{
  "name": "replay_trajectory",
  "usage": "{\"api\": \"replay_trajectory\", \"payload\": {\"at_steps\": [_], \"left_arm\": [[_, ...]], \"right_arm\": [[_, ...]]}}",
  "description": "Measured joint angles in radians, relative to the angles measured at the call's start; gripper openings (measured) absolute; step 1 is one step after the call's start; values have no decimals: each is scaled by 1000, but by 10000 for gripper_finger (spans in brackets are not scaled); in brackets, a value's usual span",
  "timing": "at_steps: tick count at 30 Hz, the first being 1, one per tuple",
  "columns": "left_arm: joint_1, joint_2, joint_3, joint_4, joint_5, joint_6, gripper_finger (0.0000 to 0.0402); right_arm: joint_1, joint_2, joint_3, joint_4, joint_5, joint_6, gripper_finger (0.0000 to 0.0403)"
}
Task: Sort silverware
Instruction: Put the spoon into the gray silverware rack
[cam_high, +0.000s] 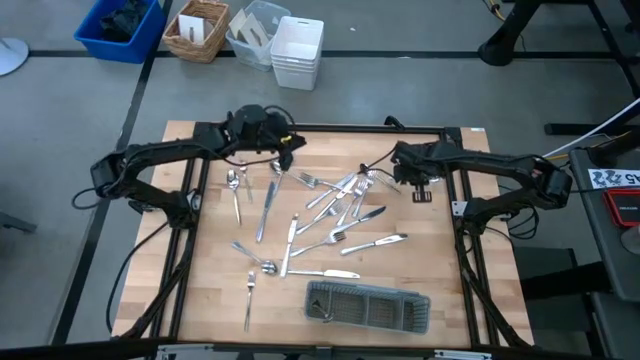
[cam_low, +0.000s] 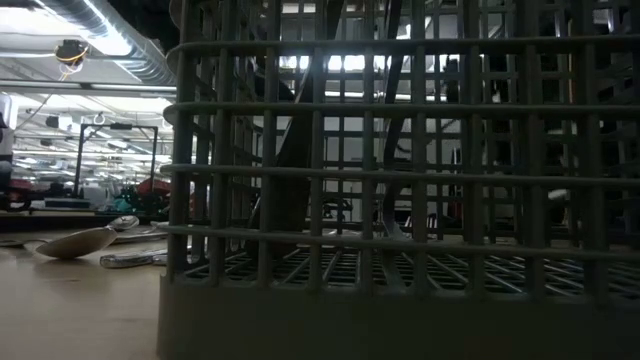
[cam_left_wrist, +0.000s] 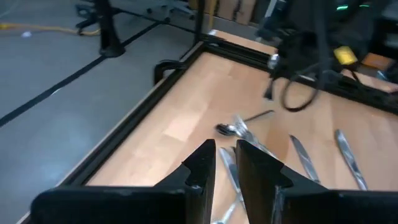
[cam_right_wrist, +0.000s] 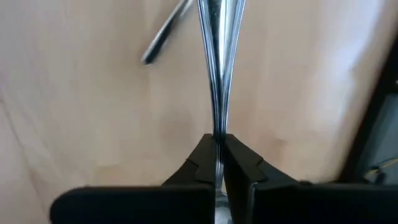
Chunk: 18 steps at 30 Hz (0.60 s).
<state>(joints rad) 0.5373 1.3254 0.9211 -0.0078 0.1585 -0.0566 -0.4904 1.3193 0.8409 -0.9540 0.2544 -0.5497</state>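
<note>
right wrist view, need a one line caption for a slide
Right gripper pinches the slim handle of a silver utensil held above the wooden table.

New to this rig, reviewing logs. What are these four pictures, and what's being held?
Two dark robot arms work at a wooden table. One picture looks straight down, one sits at table height peering through the grey mesh tray, and two ride on the wrists. Scattered silverware lies mid-table. The right tool is at the pile's far right edge, pinched shut on a slim silver handle. The left tool waits at the table's far left side, holding nothing, its fingers a narrow gap apart.
</note>
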Motion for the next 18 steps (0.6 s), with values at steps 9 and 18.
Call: {"api": "replay_trajectory", "payload": {"at_steps": [9,18], "left_arm": [[116,0,0,20,150,-210,56],[118,2,0,180,156,-414,56]], "right_arm": [[92,-1,195,28,169,-199,16],[258,-2,274,297,243,-659,19]]}}
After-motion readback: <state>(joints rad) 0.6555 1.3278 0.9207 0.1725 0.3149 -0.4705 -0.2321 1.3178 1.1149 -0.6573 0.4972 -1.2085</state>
